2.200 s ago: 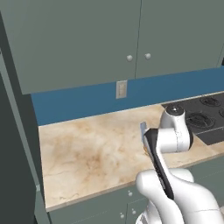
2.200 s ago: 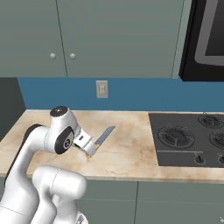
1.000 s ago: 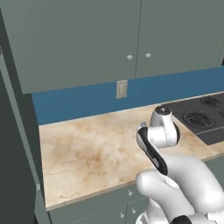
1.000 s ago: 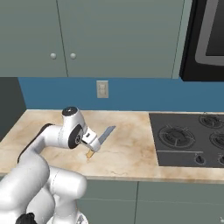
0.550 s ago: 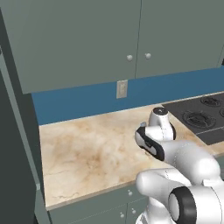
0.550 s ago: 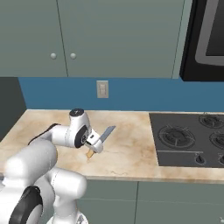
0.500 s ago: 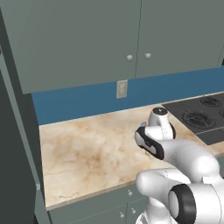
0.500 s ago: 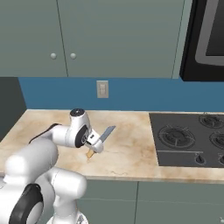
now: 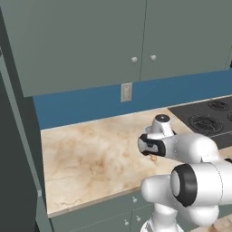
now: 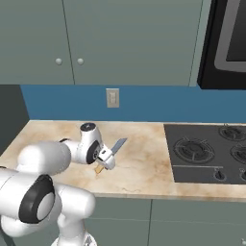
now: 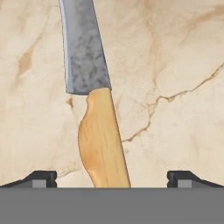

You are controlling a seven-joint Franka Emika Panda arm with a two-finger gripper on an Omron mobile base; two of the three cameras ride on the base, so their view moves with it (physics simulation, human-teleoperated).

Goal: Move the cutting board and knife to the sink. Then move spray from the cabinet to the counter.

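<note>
The knife [image 11: 94, 113] lies flat on the beige marble counter [image 10: 139, 173], its blue-grey blade [image 10: 118, 143] pointing toward the back wall and its tan handle toward the front edge. My gripper [image 11: 111, 177] is low over the handle and open. One dark fingertip [image 11: 41, 178] stands on each side of the handle, well apart from it. From the base views the hand [image 10: 104, 161] covers most of the handle, and a sliver of the handle [image 9: 153, 158] peeks out below the hand [image 9: 147, 147]. The cutting board, sink and spray are out of view.
A black stovetop [image 10: 206, 153] lies right of the knife. Grey-green wall cabinets with round knobs [image 10: 67, 43] hang above, with a wall outlet [image 10: 112, 98] on the blue backsplash. A tall dark unit [image 9: 13, 158] bounds the counter's left end [image 9: 90, 158].
The arm has folded forward and the hand has sunk closer to the counter over the knife handle. The knife has not moved. The jaws stayed open.
</note>
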